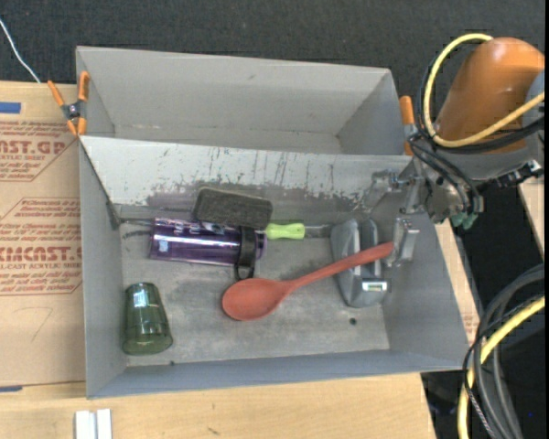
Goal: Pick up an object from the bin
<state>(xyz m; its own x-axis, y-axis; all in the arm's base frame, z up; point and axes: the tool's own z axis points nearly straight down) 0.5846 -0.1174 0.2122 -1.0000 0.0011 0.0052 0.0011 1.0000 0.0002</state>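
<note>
My gripper (393, 219) hangs over the right end of the bin, open, with nothing between its fingers. One fingertip (407, 245) stands just beside the handle end of a red plastic spoon (293, 284), which lies slanted across the floor with its bowl toward the middle. Under the spoon's handle lies a grey stapler-like object (355, 265) with a small white label. A green-handled tool (288, 231) lies left of it, near the back wall.
A purple bottle with a black cap (201, 243) lies on its side at centre left. A dark sponge block (231, 207) rests behind it. A green glass cup (145, 318) lies in the front left corner. The arm reaches in over the right rim.
</note>
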